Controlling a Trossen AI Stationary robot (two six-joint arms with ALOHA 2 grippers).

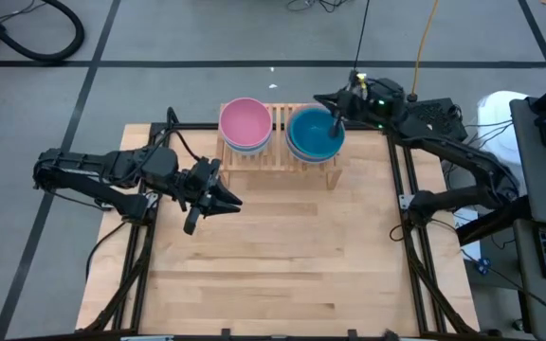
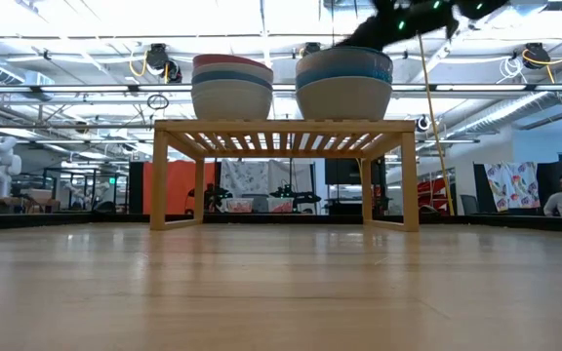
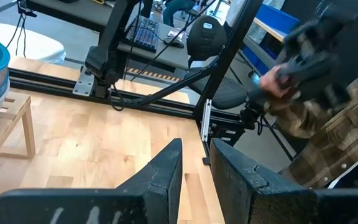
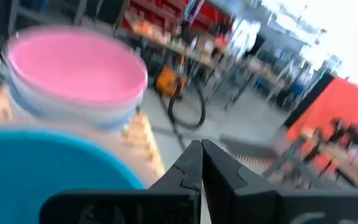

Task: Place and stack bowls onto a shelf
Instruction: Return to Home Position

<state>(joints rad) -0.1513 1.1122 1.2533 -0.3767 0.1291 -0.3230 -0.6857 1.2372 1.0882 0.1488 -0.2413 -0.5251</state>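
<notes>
- My right gripper (image 1: 337, 121) hangs over the far right rim of the blue-topped stack (image 1: 316, 134), close above it. Its own wrist view shows the two fingers pressed together with nothing between them.
- My left gripper (image 1: 226, 201) is over the bare tabletop (image 1: 282, 275), to the left of the shelf (image 1: 280, 161) and nearer than it, well apart from both stacks. Its fingers stand a narrow gap apart and hold nothing.
- The shelf sits at the far middle of the table. The pink-topped stack (image 1: 245, 123) is on its left half and the blue-topped stack on its right half, just beside each other.
- The low view shows the stacks side on. The left one has a pink bowl on top, a blue rim under it and a pale bowl at the bottom. The right one has blue rims above a pale bowl. I cannot count the bowls for certain.
- The high view looks down into the top bowls, one smooth pink inside and one smooth blue inside.
- The right wrist view looks across the blue bowl towards the pink-topped stack.
- Only the left wrist view shows a person's plaid sleeve (image 3: 334, 124) beyond the table's right side, with the hand blurred.
</notes>
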